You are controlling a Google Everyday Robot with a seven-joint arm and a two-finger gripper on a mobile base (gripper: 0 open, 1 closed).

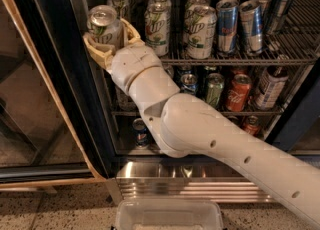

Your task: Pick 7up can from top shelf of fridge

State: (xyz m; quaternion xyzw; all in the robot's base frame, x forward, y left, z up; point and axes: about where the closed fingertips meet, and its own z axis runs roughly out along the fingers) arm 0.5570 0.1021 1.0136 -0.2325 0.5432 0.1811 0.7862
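Observation:
My gripper (110, 41) is at the left front of the fridge (75, 69), its cream fingers closed around a 7up can (104, 25) with a silver top and green logo. The can is upright, held in front of the left end of the top shelf (240, 58). More 7up cans (158, 24) stand in rows on that wire shelf, with blue-and-silver Red Bull cans (227, 26) to their right. My white arm (200, 134) runs from the lower right up to the gripper and hides part of the lower shelves.
The dark door frame (45, 74) and glass door stand at the left, close to the gripper. Lower racks hold a green can (213, 90), a red Coca-Cola can (237, 93) and others. A ribbed steel base panel (200, 186) and a clear plastic bin (169, 215) lie below.

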